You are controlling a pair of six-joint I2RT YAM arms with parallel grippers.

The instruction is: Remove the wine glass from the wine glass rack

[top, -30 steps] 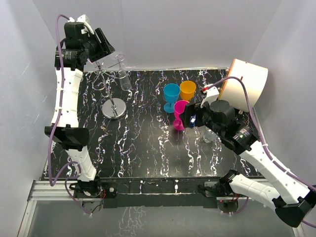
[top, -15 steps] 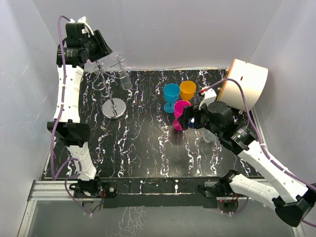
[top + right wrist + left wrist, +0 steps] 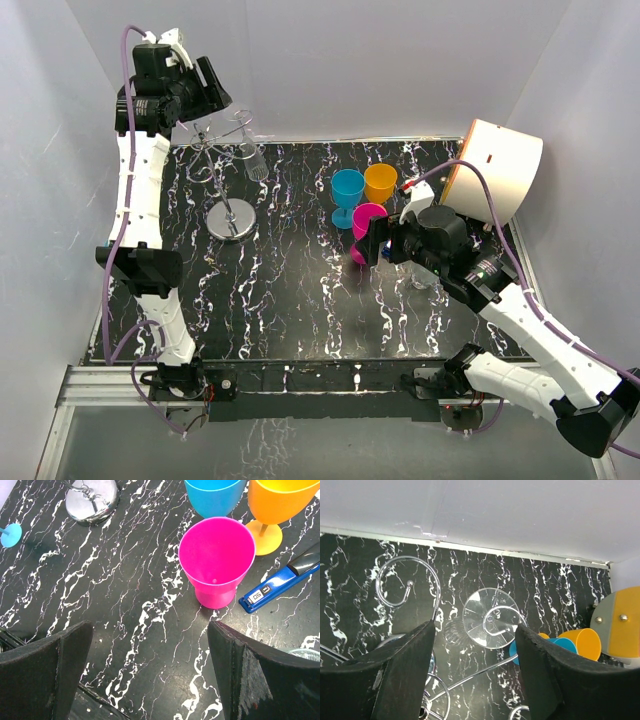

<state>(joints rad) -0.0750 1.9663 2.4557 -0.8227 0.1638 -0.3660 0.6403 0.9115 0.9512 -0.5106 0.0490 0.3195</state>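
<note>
The wine glass rack (image 3: 231, 220) stands at the back left: a shiny disc base, a stem and curled hook arms. A clear wine glass (image 3: 250, 158) hangs upside down from one arm. In the left wrist view its round foot (image 3: 487, 619) sits in a curled hook (image 3: 506, 616). My left gripper (image 3: 205, 92) is open and empty above the rack, its jaws on either side of the foot and a little nearer the camera (image 3: 475, 645). My right gripper (image 3: 375, 243) is open and empty just in front of a pink cup (image 3: 216, 560).
A blue goblet (image 3: 347, 186) and an orange goblet (image 3: 380, 182) stand behind the pink cup (image 3: 365, 222). A blue stapler-like item (image 3: 277, 582) lies to its right. A white drum with an orange face (image 3: 497, 170) sits at the back right. The rack base shows in the right wrist view (image 3: 92, 500).
The pink cup still stands upright on the table; my right gripper is still open and has shifted slightly. My left gripper shifted slightly above the rack.
</note>
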